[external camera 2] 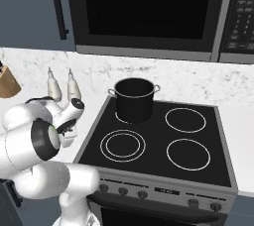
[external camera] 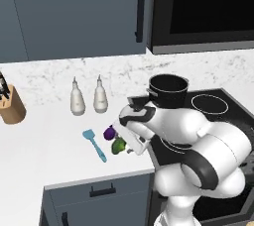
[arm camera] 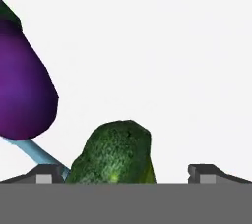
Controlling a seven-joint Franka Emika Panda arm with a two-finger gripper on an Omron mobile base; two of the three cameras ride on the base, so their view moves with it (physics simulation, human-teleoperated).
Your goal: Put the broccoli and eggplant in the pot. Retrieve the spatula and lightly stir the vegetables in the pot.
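Your gripper (arm camera: 126,171) is sitting low over the broccoli (arm camera: 114,153) on the white counter (external camera: 44,141), left of the pot (external camera: 168,91).

Your jaws are standing open, 1 dark tip showing on each side of the floret in the hand view, though whether either is touching it is hard to tell. The eggplant (external camera: 109,133) is lying just beside the broccoli, on its side away from the pot, and the spatula (external camera: 95,144) is lying farther left of both. The pot is standing on the stove's (external camera 2: 158,145) back-left burner, with 2 white bottles (external camera: 88,97) well to its left.
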